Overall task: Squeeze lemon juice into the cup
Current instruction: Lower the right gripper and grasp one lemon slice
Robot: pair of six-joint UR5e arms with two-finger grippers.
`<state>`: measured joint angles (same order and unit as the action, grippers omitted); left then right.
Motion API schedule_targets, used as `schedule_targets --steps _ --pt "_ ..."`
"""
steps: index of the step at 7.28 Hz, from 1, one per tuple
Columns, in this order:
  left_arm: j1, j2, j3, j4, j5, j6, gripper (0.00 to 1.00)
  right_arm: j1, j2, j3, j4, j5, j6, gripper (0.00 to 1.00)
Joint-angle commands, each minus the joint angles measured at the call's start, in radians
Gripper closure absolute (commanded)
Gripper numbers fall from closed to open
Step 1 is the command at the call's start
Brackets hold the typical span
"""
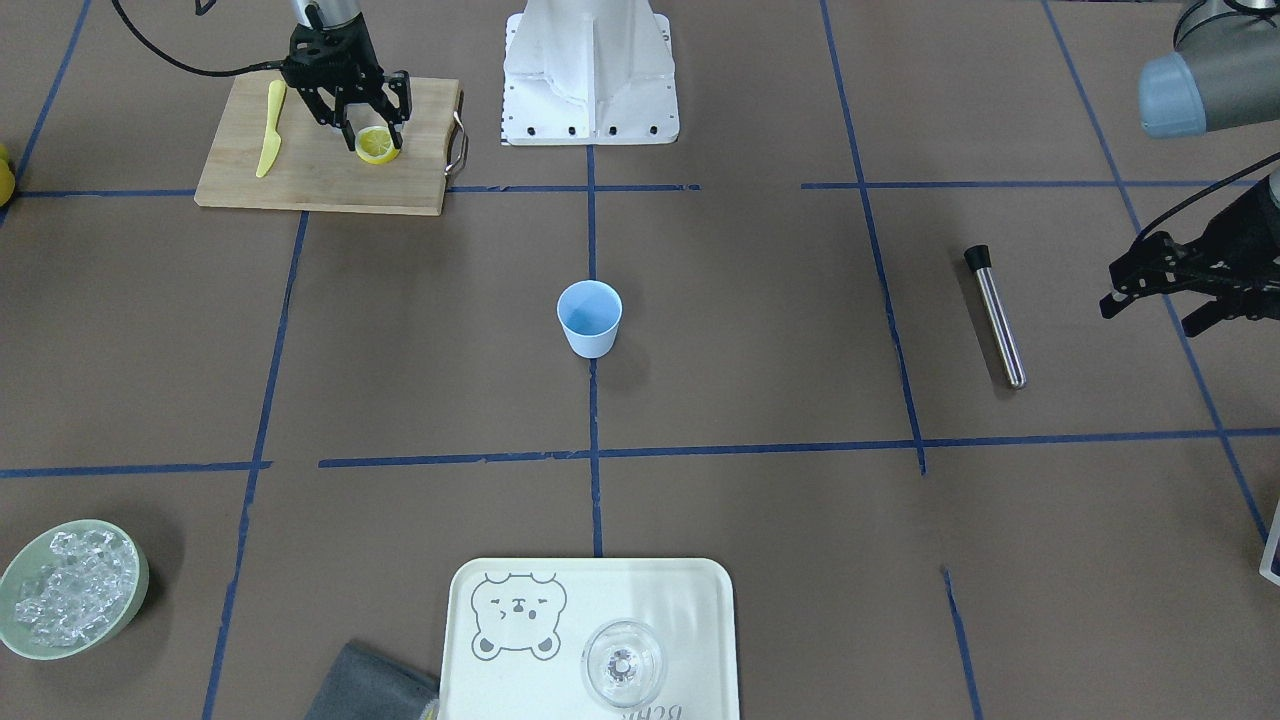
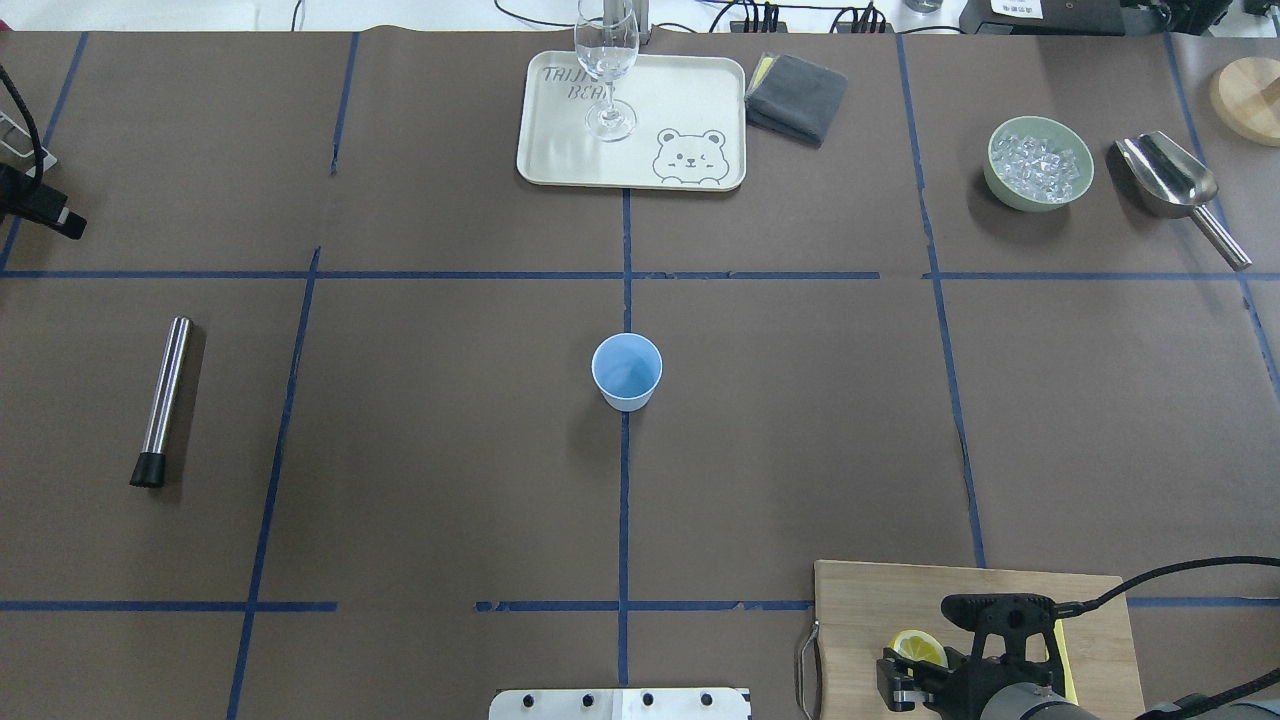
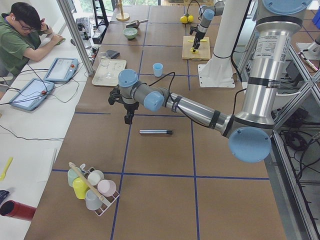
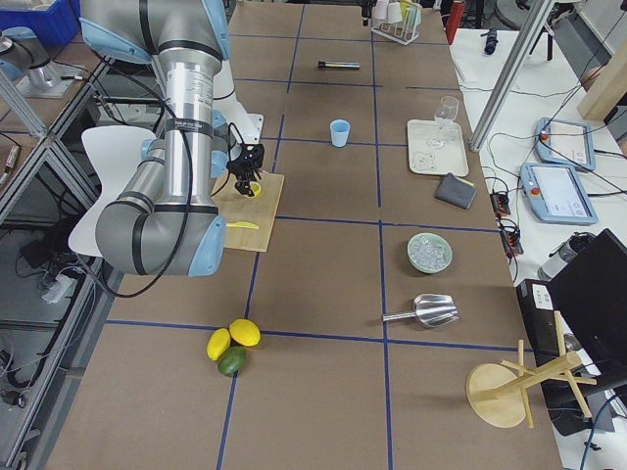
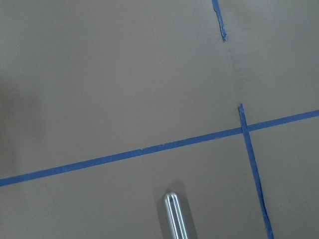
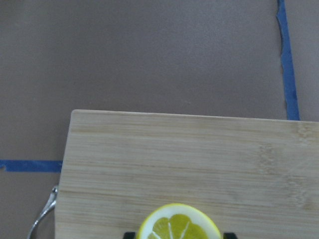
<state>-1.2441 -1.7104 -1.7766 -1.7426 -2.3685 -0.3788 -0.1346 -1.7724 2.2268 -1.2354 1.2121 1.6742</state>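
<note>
The lemon slice (image 1: 377, 146) lies on the wooden cutting board (image 1: 320, 185) at the robot's near right. My right gripper (image 1: 373, 132) stands over it with a finger against each side of the slice, closing on it. The right wrist view shows the slice (image 6: 178, 225) at the bottom edge with dark fingertips (image 6: 129, 234) at its sides. The light-blue cup (image 1: 589, 318) stands upright at the table's middle, well away from the lemon; it also shows in the overhead view (image 2: 627, 372). My left gripper (image 1: 1150, 308) hovers open and empty at the far left side.
A yellow knife (image 1: 270, 130) lies on the board. A steel tube (image 1: 995, 318) lies near the left gripper. A bear tray (image 1: 600, 590) carries a clear glass (image 1: 622, 665). A green bowl of ice (image 1: 70, 590), a scoop (image 2: 1170, 180) and a grey cloth (image 2: 797, 95) sit at the far side.
</note>
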Motion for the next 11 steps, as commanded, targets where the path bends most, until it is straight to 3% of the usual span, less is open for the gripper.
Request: schedule_targets --steps 1,4,5,8,11 --pt "-0.002 0.000 -0.003 0.000 0.000 0.000 0.00 0.004 -0.005 0.033 -0.004 0.003 -0.001 0.67" --pt "-0.003 0.006 -0.017 0.002 -0.002 0.000 0.00 0.007 -0.015 0.042 -0.006 0.004 -0.001 0.68" --pt "-0.002 0.006 -0.017 0.002 -0.002 0.000 0.00 0.007 -0.015 0.042 -0.006 0.004 -0.001 0.72" --pt "-0.002 0.006 -0.018 0.002 -0.002 0.000 0.00 0.009 -0.027 0.042 -0.006 0.001 -0.001 1.00" --pt "-0.003 0.006 -0.030 0.005 -0.002 -0.002 0.00 0.027 -0.038 0.094 -0.006 0.001 -0.001 1.00"
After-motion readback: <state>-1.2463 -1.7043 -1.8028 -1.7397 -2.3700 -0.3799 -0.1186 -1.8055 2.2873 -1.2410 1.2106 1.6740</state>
